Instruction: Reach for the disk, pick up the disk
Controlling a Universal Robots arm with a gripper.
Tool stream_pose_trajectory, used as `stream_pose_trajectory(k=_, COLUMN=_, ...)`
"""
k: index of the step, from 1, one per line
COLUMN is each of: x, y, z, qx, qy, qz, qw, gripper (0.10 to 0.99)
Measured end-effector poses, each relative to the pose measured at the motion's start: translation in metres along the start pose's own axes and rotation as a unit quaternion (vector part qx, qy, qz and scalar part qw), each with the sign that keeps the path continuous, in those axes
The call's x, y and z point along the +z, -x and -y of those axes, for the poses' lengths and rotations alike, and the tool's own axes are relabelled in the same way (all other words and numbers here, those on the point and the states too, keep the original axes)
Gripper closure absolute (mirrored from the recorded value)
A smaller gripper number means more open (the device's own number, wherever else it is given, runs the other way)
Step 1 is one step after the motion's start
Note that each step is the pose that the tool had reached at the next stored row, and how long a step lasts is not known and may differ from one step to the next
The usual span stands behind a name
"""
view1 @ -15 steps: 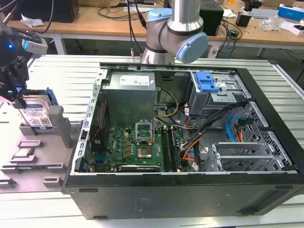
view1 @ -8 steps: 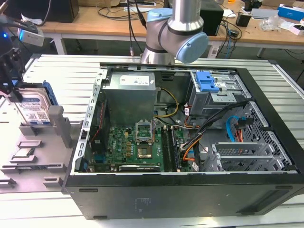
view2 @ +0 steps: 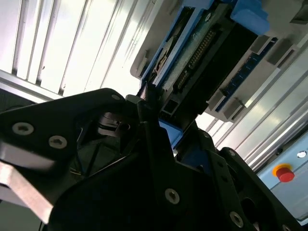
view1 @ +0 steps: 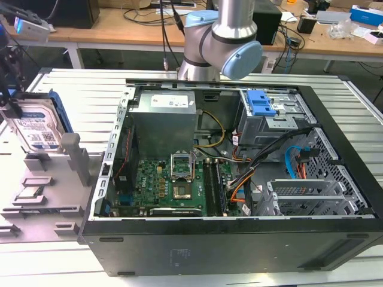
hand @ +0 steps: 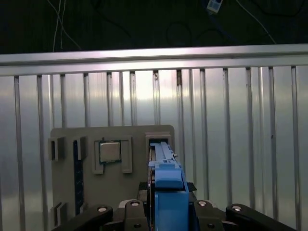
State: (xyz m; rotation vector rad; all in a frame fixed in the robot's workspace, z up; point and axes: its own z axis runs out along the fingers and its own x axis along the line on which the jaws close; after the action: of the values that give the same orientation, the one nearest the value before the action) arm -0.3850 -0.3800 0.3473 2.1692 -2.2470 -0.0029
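Pincer (hand: pixel 168 211) clenched on disk (view1: pixel 37 128); disk upright over grey fixture (view1: pixel 60 191), at 9 o'clock from open computer case (view1: pixel 239 251).

Robotics lab set up for taking computers apart

A robot arm (view1: pixel 222 42) works over a ribbed aluminium bench (view1: pixel 78 84). Its gripper (view1: pixel 12 106) clasps a disk (view1: pixel 37 128) above a grey slotted parts tray (view1: pixel 42 191), which carries a processor chip (hand: pixel 109 151). Off to the gripper's side lies an open computer case (view1: pixel 227 245) with its motherboard (view1: pixel 173 185) and wiring (view1: pixel 263 152) bared. Farther back stand cluttered wooden desks (view1: pixel 119 30), and a red emergency-stop button (view2: pixel 285 173) sits near the bench.
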Motion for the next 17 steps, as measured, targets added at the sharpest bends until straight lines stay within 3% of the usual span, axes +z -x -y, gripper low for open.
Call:
stream_pose_trajectory(k=3, x=-0.0123, y=-0.0001, z=0.0001, qx=0.0, qy=0.0, qz=0.0, qw=1.0, gripper=0.718)
stream_pose_trajectory(k=13, x=-0.0342, y=-0.0004, z=-0.0001, qx=0.0, qy=0.0, qz=0.0, qw=1.0, gripper=0.718)
stream_pose_trajectory(k=17, x=-0.0502, y=-0.0005, z=-0.0001, qx=0.0, qy=0.0, qz=0.0, qw=1.0, gripper=0.718)
